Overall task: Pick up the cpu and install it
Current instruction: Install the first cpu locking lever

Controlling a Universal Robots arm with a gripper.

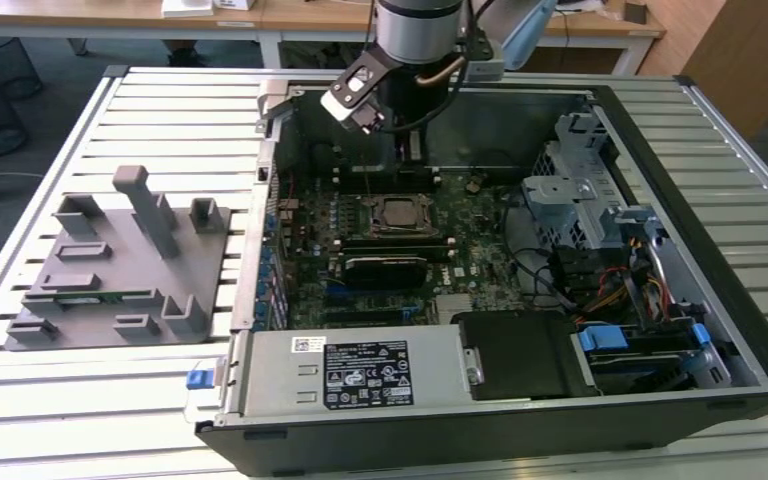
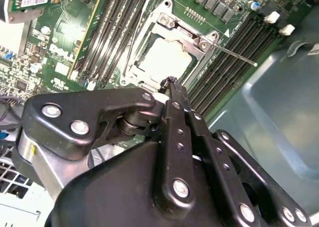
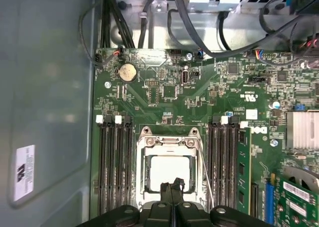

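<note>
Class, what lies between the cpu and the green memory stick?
In the first wrist view, the socket frame's side, a thin metal lever and black memory slots separate the cpu from the green memory stick.

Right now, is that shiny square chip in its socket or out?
In. Both wrist views show the cpu lying flat inside the socket frame, with the shut gripper at its edge, holding nothing.
</note>
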